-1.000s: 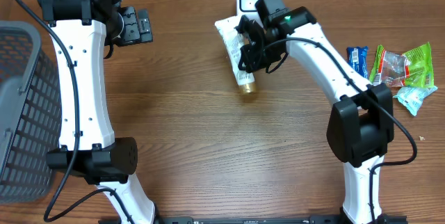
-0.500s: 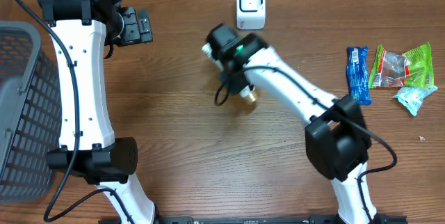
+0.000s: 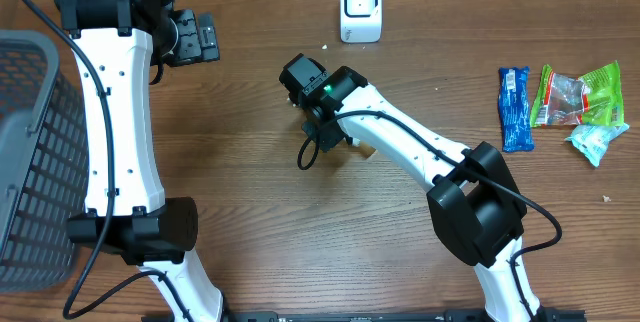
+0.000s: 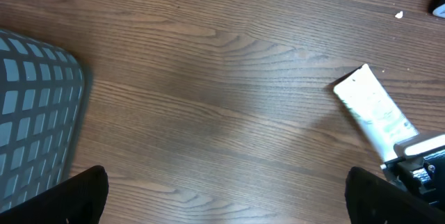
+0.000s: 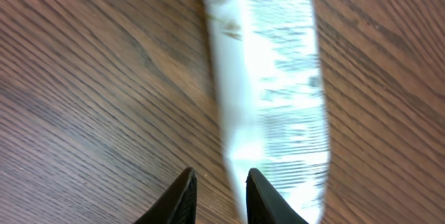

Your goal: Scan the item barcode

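From above, the scanner [image 3: 360, 7] stands at the far edge of the table [image 3: 250, 222]. The right arm reaches to the middle of the table, near and left of the scanner. Its tool [image 3: 322, 127] is low over the tube [image 3: 366, 148], of which only the gold cap end peeks out beside the arm. The left tool [image 3: 196, 40] hangs at the far left, well apart from the tube, with the basket [image 3: 25, 162] at the left edge. Snack packets [image 3: 565, 102] lie at the right.

The left wrist view shows the white tube [image 4: 372, 109] lying flat on the wood with the right tool [image 4: 421, 158] at its lower end. The left tool [image 4: 226, 182] has its fingers spread wide and holds nothing.

In the right wrist view the tube [image 5: 278, 78] is blurred, its print unreadable. The right tool [image 5: 219, 175] has its fingers a narrow gap apart, one overlapping the tube's edge. I cannot tell whether they pinch it.

As I judge it, the tube is not facing the scanner now, and nothing shows a completed read. It may need lifting and turning toward the scanner.
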